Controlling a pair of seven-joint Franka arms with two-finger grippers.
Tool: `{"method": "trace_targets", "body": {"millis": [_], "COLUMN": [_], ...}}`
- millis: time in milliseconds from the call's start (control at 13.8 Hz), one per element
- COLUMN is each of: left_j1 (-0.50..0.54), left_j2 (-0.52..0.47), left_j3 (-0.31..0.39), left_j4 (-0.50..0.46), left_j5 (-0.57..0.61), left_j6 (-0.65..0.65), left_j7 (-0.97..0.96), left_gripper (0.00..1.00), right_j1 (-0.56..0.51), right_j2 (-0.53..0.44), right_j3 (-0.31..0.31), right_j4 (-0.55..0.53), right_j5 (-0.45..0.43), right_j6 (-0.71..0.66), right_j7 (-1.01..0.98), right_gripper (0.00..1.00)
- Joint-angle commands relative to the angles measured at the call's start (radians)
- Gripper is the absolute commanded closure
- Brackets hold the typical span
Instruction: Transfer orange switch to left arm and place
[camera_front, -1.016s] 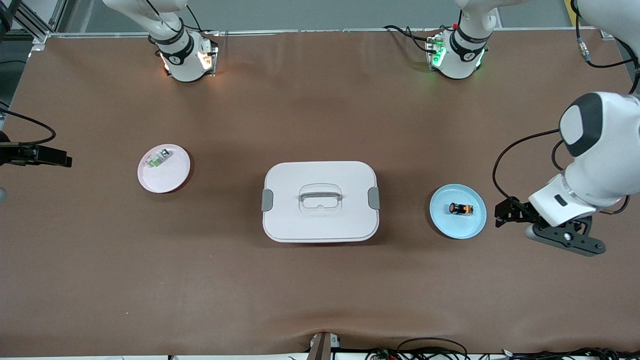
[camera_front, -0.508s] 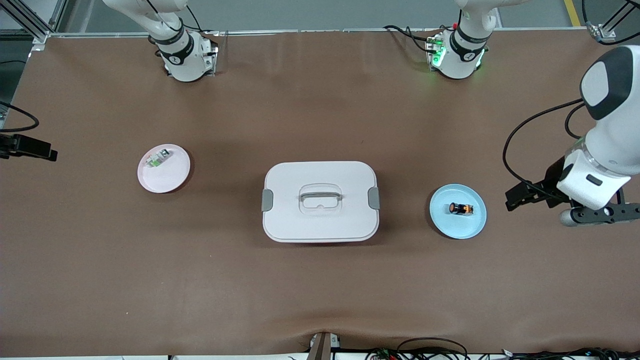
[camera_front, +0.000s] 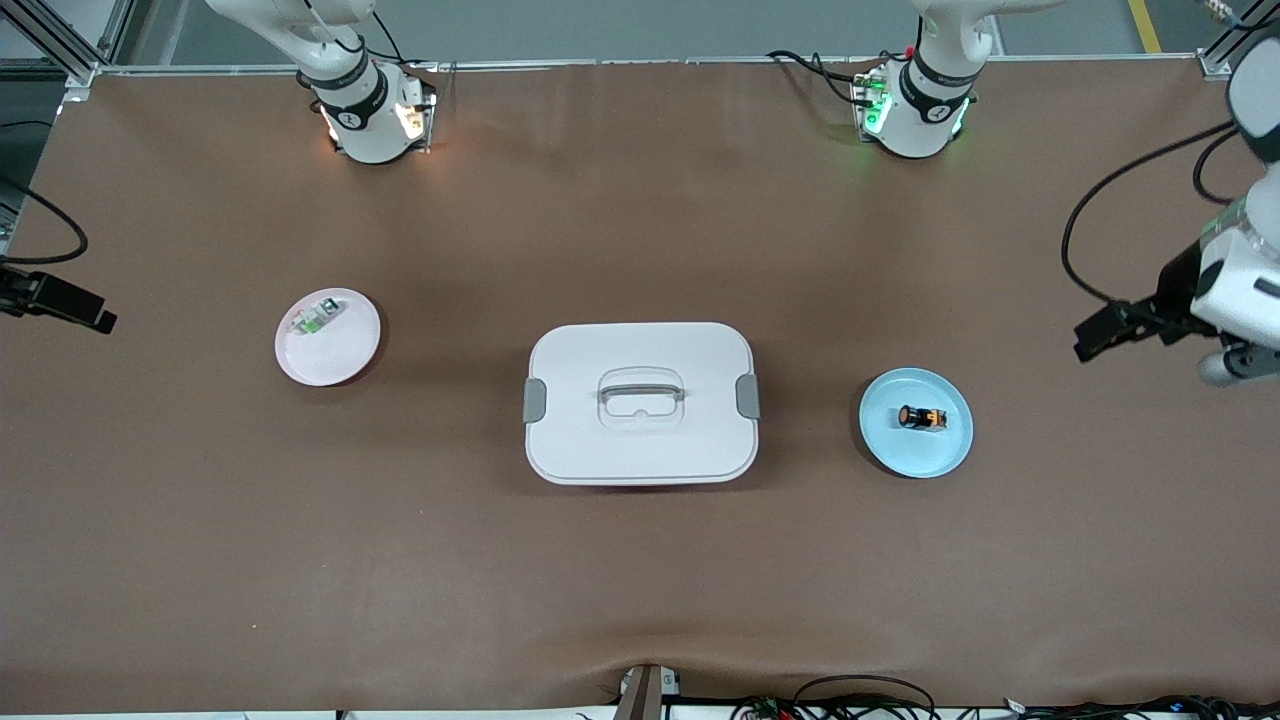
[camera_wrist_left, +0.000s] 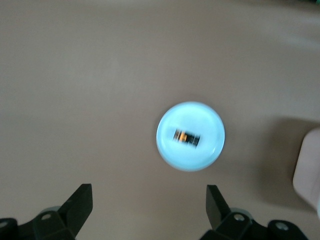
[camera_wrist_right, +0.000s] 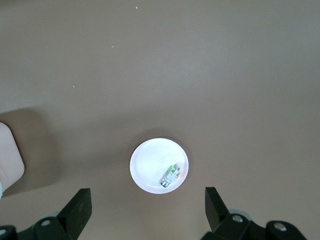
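The orange switch (camera_front: 921, 418) lies on its side on a blue plate (camera_front: 915, 455), toward the left arm's end of the table; the left wrist view shows the switch (camera_wrist_left: 186, 136) too. The white box (camera_front: 640, 402) stands at the table's middle, between the two plates. My left gripper (camera_wrist_left: 148, 200) hangs open and empty, high over bare table beside the blue plate (camera_wrist_left: 200, 155), by the table's end. My right gripper (camera_wrist_right: 147, 202) is open and empty, high over the table beside the pink plate (camera_wrist_right: 147, 165).
A small green-and-white component (camera_front: 316, 317) lies on the pink plate (camera_front: 340, 350) toward the right arm's end. A corner of the box shows in each wrist view (camera_wrist_left: 307, 170) (camera_wrist_right: 10, 160). Brown mat covers the table; cables run along its edge nearest the front camera.
My left arm has lifted and swung away from the blue plate, out toward the table's end. The right arm's hand drew back slightly toward its own end. The switch has not moved.
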Motion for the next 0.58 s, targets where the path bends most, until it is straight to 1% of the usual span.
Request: {"method": "trace_targets", "body": {"millis": [0,145,218,363,508], "left_j1": [-0.051,-0.08,-0.081,-0.094,-0.117], "left_j2": [-0.107,-0.147,-0.168,-0.222,-0.236], "left_j3": [0.033,0.033,0.033,0.043,0.059], "left_j4": [-0.046,-0.049,-0.053,-0.092,-0.098], "left_j5": [-0.015,-0.015,-0.015,-0.015,-0.017], "left_j6": [-0.103,-0.172,-0.183,-0.18,-0.18], "left_j7": [0.008,0.054,0.083,0.109,0.11], "left_gripper": [0.0,0.0,0.0,0.0,0.0], "right_j1": [0.007,0.013,0.013,0.01,0.009], "right_j2": [-0.072,-0.075,-0.081,-0.087,-0.11], "right_j3": [-0.005,-0.005,-0.005,-0.005,-0.005], "right_j4": [-0.095,-0.095,-0.095,-0.103,-0.136], "right_j5": [0.018,0.016,0.016,0.016,0.016], "right_j6": [0.034,0.03,0.028,0.027,0.038], "right_j7": [0.032,0.023,0.02,0.02,0.0], "right_gripper": [0.0,0.0,0.0,0.0,0.0]}}
